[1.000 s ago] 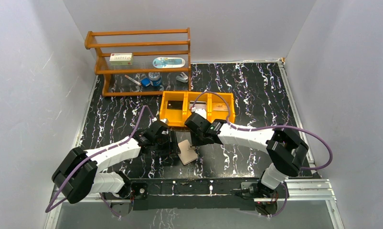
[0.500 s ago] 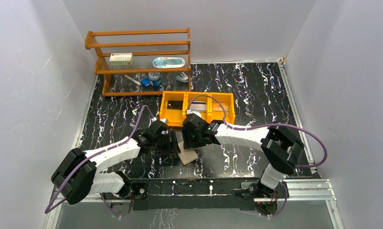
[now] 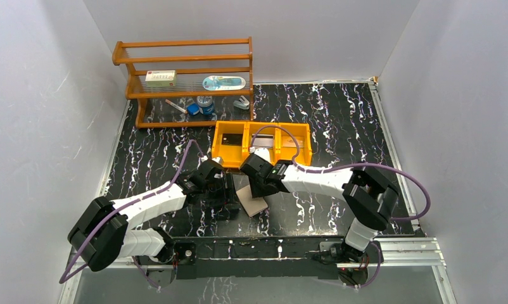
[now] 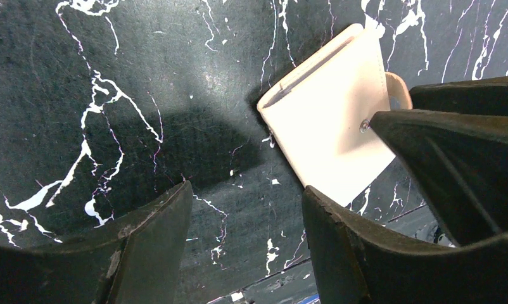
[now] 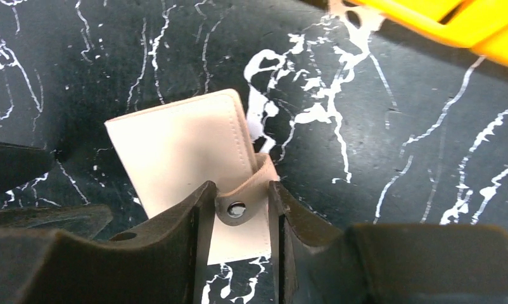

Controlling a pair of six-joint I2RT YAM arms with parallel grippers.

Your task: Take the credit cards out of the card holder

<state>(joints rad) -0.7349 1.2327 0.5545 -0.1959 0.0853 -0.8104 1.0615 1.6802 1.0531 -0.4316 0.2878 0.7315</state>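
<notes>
The tan card holder (image 3: pixel 252 202) lies folded on the black marbled table between both arms. In the right wrist view its cover (image 5: pixel 175 149) faces up and its closure tab (image 5: pixel 254 183) curls upward, snap showing. My right gripper (image 5: pixel 242 193) (image 3: pixel 258 187) is closing on that tab, a finger beside each edge. My left gripper (image 4: pixel 245 196) (image 3: pixel 228 193) stands open just left of the holder (image 4: pixel 330 133), nothing between its fingers. A black credit card (image 3: pixel 234 140) lies in the orange tray's left compartment and a greyish one (image 3: pixel 291 145) in the middle. No card shows at the holder.
The orange three-compartment tray (image 3: pixel 262 160) sits right behind the holder; its edge (image 5: pixel 467 25) shows in the right wrist view. A wooden shelf rack (image 3: pixel 185 79) with small items stands at the back left. Grey walls enclose the table.
My right gripper has slid left and down onto the holder, opened wider, then narrowed around the tab. The left arm has not moved.
</notes>
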